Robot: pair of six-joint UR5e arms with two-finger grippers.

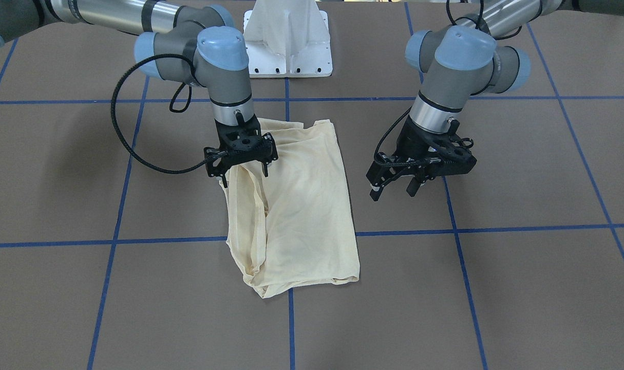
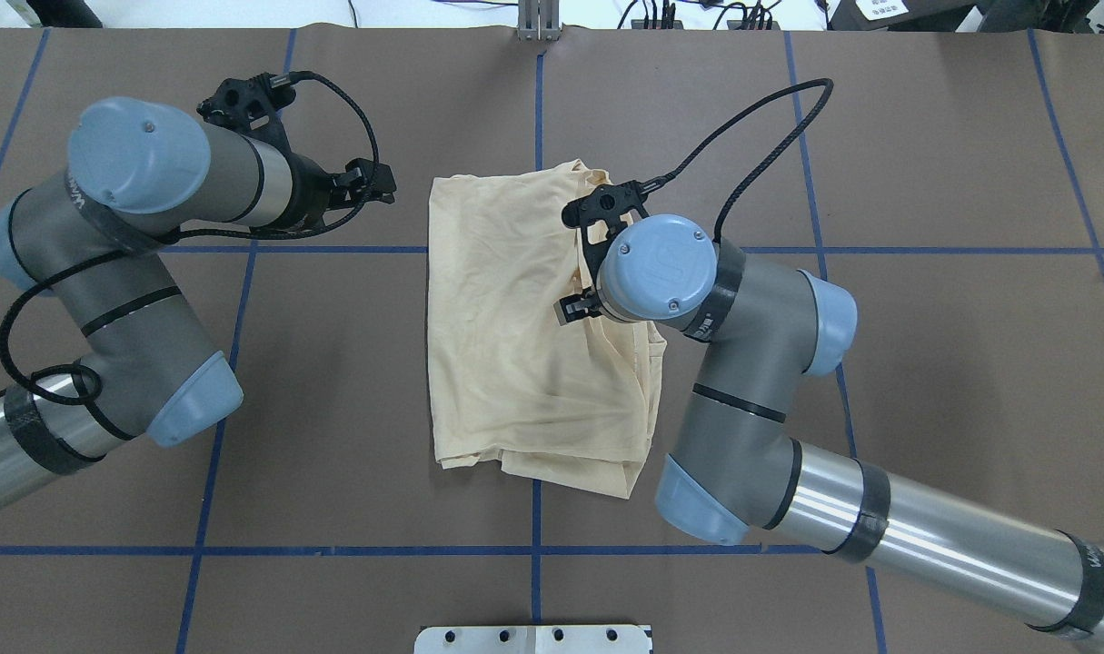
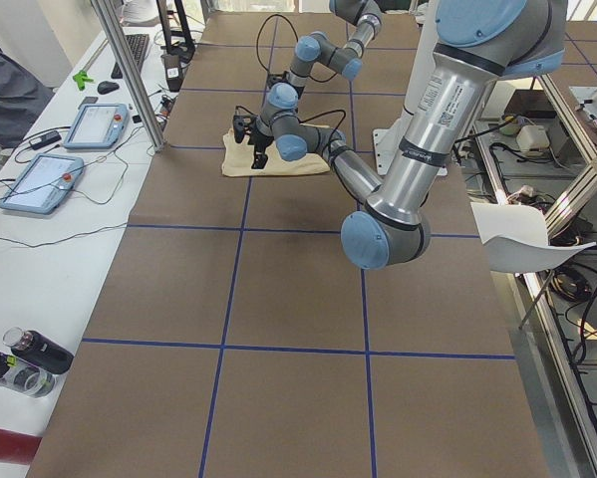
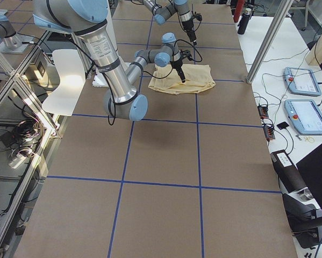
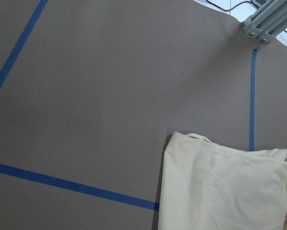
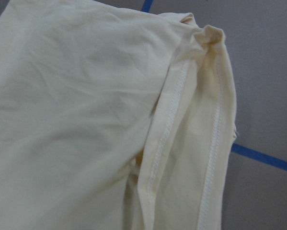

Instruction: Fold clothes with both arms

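The right claw [image 1: 244, 178] hangs with its jaws apart, pointing straight down and clamping nothing. Its fingertips are just over the T-shirt [image 2: 506, 345], close to the cloth at the garment's 3 o'clock border, taking the overhead view as the clock face with 12 o'clock away from the robot. In the right wrist view, two hemmed layers [image 6: 212, 143] run side by side directly below it, loose and a little bunched at the top.

The left claw [image 1: 393, 194] is also released. It stands over bare worktop [image 2: 333, 409], beside the shirt but apart from it. The shirt's far corner lies at about 3 o'clock from it.

The shirt is already a rough rectangle, and its long axis goes from 12 to 6 o'clock along the middle blue tape line [image 2: 535, 518]. The print does not show.

I judge that the next move depends on this untidy 3 o'clock border. The right claw is much nearer to it, so it only needs to descend and close on the hems.
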